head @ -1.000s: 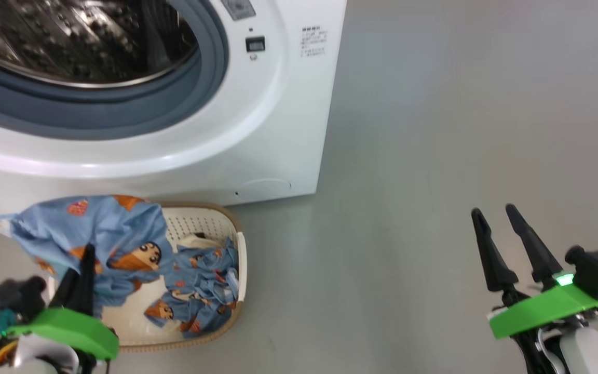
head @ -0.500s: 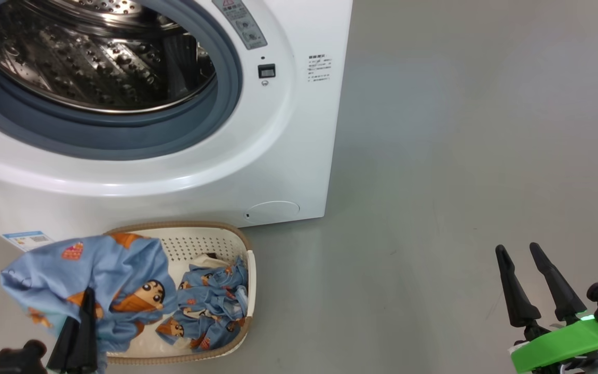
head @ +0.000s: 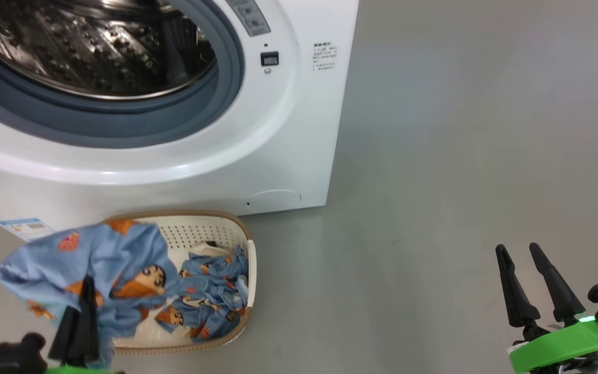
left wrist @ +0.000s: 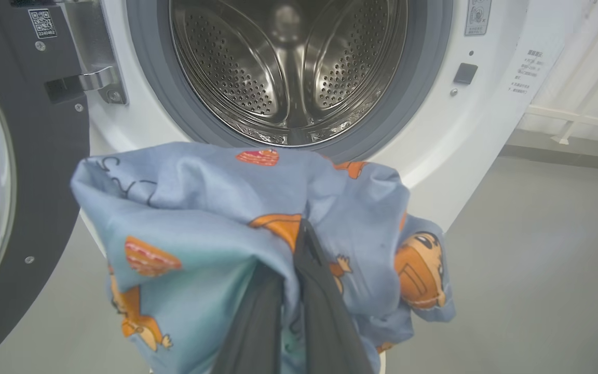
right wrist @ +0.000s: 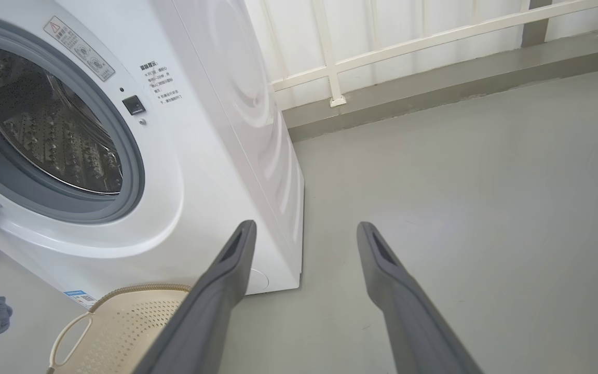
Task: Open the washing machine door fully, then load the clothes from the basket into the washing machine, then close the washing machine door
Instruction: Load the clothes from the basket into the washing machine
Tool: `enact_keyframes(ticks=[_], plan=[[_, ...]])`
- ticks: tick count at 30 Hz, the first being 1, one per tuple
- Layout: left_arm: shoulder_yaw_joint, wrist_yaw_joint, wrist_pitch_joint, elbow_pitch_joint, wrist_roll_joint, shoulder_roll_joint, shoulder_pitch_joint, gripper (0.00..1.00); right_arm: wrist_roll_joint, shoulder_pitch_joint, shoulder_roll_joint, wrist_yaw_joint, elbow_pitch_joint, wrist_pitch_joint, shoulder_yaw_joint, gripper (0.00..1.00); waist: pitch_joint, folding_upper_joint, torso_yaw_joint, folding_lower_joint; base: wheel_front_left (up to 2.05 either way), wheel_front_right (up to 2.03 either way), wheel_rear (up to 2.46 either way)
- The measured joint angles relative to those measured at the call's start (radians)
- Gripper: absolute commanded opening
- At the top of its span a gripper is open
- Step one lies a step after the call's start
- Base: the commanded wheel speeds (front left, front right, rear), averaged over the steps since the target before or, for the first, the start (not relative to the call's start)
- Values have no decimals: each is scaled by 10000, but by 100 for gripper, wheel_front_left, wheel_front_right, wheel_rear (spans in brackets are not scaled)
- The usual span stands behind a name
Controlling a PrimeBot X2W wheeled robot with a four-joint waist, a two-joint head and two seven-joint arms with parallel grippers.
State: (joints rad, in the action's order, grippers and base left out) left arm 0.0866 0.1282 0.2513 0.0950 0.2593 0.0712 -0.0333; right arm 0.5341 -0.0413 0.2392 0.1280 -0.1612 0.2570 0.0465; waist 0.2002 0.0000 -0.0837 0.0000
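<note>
Left gripper point(head: 87, 283) is clamped tight on a light-blue cartoon-print garment point(head: 96, 254), which hangs over the left end of the basket point(head: 251, 259) before the washing machine point(head: 299, 130); more printed clothes point(head: 208, 306) lie in the basket; the washing machine door point(left wrist: 44, 182) stands wide open; right gripper point(head: 518, 250) spread, empty

Smooth grey floor point(head: 460, 156), matte with faint diffuse sheen, runs to a low grey ledge point(right wrist: 434, 89) at the back, above which a white rail point(right wrist: 327, 52) fronts a pale panelled wall point(right wrist: 408, 21).

Head looks down; wrists, perhaps lower, face washer point(head: 288, 130)
</note>
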Motion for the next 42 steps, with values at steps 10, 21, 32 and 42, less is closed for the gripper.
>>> enact_keyframes(ticks=[10,21,32,42], plan=[[-165,0,2,190,107,545,1905,0,0,-665,-349,0,111,0,100,100,936,0,-144,0,0,0,0],[-245,0,42,1310,144,1250,5805,0,-2,-1614,-696,0,226,0,134,100,2311,0,-432,1,0,0,0],[-504,0,52,4435,209,2088,9214,0,-2,-2368,-1197,0,326,0,408,100,3527,0,-997,0,0,0,0],[-1043,0,52,6648,280,2892,11714,0,-2,-2596,-1457,0,330,0,775,100,4102,0,-1809,0,0,0,0]])
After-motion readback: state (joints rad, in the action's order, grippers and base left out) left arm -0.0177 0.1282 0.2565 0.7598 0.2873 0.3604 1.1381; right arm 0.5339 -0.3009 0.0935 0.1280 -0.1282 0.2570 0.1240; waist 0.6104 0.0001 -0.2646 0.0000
